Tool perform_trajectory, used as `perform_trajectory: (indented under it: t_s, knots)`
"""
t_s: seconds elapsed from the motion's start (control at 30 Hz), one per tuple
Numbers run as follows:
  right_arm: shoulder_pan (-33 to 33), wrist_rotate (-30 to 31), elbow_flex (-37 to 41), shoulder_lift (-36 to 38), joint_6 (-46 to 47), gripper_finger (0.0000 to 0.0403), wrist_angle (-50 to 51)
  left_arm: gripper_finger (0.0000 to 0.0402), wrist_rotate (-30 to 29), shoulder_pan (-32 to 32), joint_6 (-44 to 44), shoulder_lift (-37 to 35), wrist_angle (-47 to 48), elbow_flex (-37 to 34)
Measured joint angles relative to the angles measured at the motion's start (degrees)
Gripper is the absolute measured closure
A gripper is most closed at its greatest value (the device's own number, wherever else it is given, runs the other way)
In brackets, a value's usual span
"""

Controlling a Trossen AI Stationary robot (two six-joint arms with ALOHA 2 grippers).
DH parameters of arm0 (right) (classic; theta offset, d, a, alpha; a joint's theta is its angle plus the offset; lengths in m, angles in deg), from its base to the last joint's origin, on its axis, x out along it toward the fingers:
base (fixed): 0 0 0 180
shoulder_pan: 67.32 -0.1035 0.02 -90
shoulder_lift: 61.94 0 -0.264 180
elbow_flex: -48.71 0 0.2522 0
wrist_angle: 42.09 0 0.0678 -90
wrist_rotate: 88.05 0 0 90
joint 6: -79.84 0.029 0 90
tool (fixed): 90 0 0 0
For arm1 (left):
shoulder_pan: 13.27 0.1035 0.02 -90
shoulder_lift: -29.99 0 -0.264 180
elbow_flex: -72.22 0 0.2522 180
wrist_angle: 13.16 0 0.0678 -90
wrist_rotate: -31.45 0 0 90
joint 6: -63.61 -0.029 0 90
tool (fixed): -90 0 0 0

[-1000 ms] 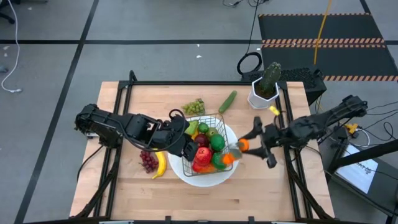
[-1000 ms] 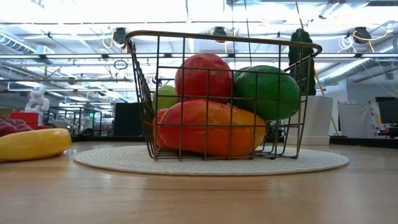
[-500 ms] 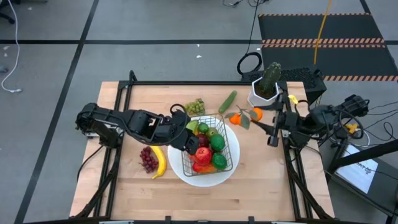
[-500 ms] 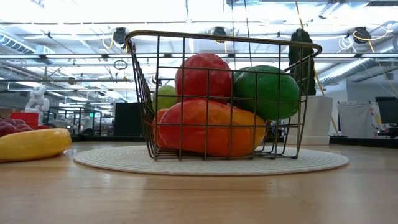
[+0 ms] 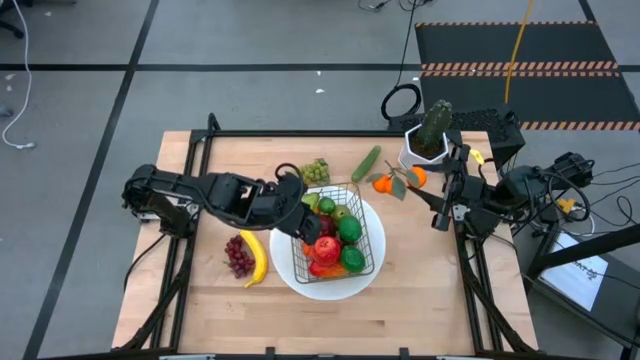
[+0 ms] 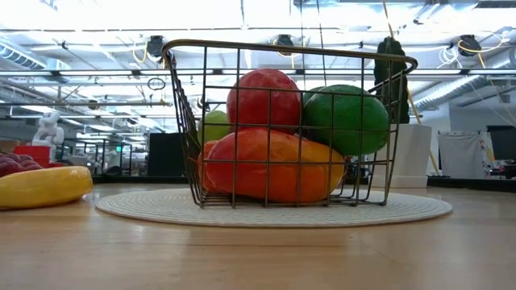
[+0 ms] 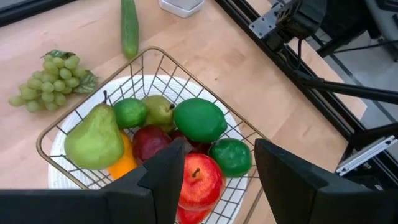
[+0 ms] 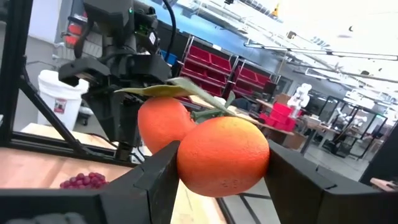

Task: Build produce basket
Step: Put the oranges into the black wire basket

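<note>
The right gripper's fingers (image 8: 158,180) are closed on a pair of leafy tangerines (image 8: 221,155). A second ago it hung at the plate's right edge; now it has pulled back toward the right rim of the surface (image 5: 210,290), and the tangerines (image 5: 395,183) hang between the cucumber (image 5: 366,162) and the white cactus pot (image 5: 423,155). They are well clear of the wood.

The left gripper's fingers (image 7: 165,180) stand parted, holding nothing, poised over the basket's left side — a little farther back than a second ago. The basket (image 7: 158,59) of thin dark wire sits on a round, woven-looking white plate (image 5: 290,272) at mid-surface, unmoved. Inside it lie a green pear (image 7: 93,140), limes (image 7: 199,119), a red apple (image 7: 199,180) and an orange pepper (image 6: 270,165) — all smooth and glossy. The lower layer is mostly hidden by the top fruit.

Green grapes (image 7: 53,84) rest just behind the basket; the banana (image 5: 258,260) and purple grapes (image 5: 237,257) lie side by side left of the plate, both cut off in the low view.
</note>
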Motion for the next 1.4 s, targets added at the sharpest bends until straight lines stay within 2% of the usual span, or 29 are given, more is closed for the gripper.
perform_trajectory:
  t_s: [0.63, 1.4]
  knots:
    - [-0.02, -0.11, 0.00, 0.00, 14.05, 0.0200, 0.22, 0.0206, 0.05, 0.47, 0.08, 0.00, -0.16, 0.00]
    - [-0.01, -0.15, 0.00, -0.22, 41.21, 0.0200, 0.24, 0.0206, 0.15, 0.40, -0.23, 0.00, -0.16, 0.00]
